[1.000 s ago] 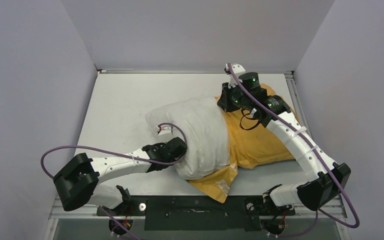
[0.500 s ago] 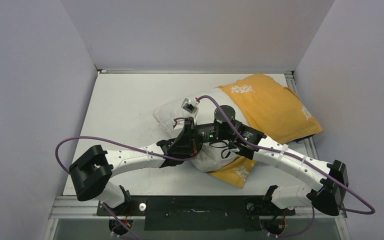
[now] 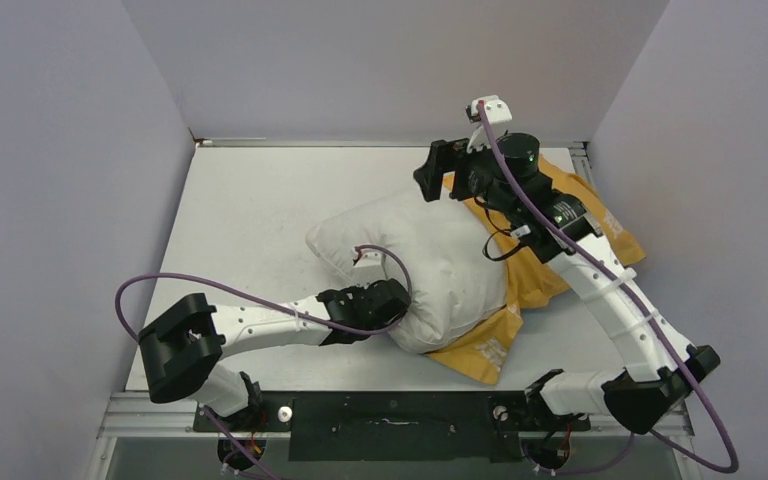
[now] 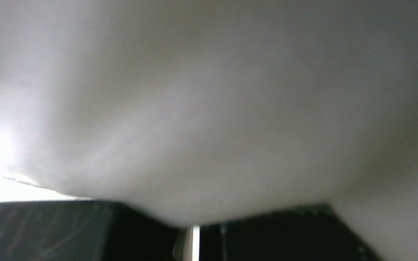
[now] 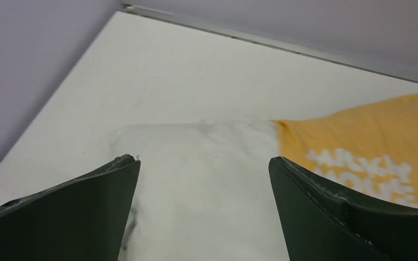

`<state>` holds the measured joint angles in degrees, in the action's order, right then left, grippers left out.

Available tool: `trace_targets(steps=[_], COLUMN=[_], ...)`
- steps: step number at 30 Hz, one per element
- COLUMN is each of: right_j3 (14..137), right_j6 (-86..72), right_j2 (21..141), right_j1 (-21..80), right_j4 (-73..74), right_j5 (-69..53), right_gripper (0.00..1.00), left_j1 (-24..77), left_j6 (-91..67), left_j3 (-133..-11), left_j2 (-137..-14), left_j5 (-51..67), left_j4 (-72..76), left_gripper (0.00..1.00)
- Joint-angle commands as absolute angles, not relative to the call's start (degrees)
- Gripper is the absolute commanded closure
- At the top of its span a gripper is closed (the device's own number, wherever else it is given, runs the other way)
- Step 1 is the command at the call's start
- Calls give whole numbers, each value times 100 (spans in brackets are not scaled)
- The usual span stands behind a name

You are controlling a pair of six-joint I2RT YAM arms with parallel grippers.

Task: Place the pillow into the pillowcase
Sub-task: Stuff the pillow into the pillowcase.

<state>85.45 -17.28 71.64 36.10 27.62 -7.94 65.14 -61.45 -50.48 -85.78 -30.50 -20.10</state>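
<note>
- The left gripper's (image 4: 196,239) fingers (image 4: 43,228) sit almost together in the left wrist view, nipped on a fold of the pillow (image 4: 207,109), whose off-white fabric fills the picture, too close and blurred to show anything else.
- The top view shows what the wrist view cannot: the left gripper (image 3: 385,305) is at the pillow's (image 3: 430,265) near edge, low over the table (image 3: 250,210). The grip itself is hidden there.
- The right gripper's (image 5: 204,163) fingers (image 5: 76,217) stand wide apart with nothing between them, looking down on the pillow's (image 5: 207,179) far end.
- This wrist view shows the line where the white fabric meets the orange-yellow pillowcase (image 5: 359,141), with white lettering (image 5: 359,168) beside it.
- From above, the right gripper (image 3: 432,180) hangs over the pillow's far right corner, apart from the fabric.
- The pillow lies across the middle of the table, mostly bare. Its right end overlaps the pillowcase (image 3: 475,348), which spreads to the right and pokes out beneath the near corner. I cannot tell whether that end is inside the case.
- Count: one pillow, one pillowcase, two arms, two grippers, two purple cables (image 3: 210,285).
</note>
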Motion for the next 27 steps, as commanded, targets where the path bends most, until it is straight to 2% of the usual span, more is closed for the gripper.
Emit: trace_targets(steps=[1,5,11,17,19,21,23,24,27], right_j3=[8981,9294,9650,9617,9644,9849,10015,10113,10305], right_j6=[-1010,-749,-730,-835,-829,-822,-741,-711,-668], right_j2=[7936,8692,9620,9931,9862,9846,9831,9819,9606], right_j1=[3182,3088,3072,3086,3053,2981,2954,2953,2953], right_j4=[3527,3719,4002,4229,4152,4156,4154,4175,4157], right_j5=[754,1482,1988,3626,3969,4061,4070,4045,3215], right_gripper=[4,0,0,0,10,52,80,91,95], left_j1=[6715,6808,6890,6901,6899,6900,6900,6900,6900], left_j6=[-6047,-6055,-6100,-6142,-6139,-6120,-6102,-6104,-6116], left_j3=[-5208,-5294,-5291,-5209,-5199,-5218,-5220,-5221,-5182], left_j2=[-8612,-8740,-8797,-8696,-8661,-8652,-8648,-8644,-8632], left_j5=[-3006,-3003,-2989,-3063,-3076,-3079,-3076,-3076,-3076], left_j4=[-2060,-2143,-2129,-2147,-2138,-2127,-2126,-2127,-2127], left_gripper=[100,100,100,100,100,100,100,100,100])
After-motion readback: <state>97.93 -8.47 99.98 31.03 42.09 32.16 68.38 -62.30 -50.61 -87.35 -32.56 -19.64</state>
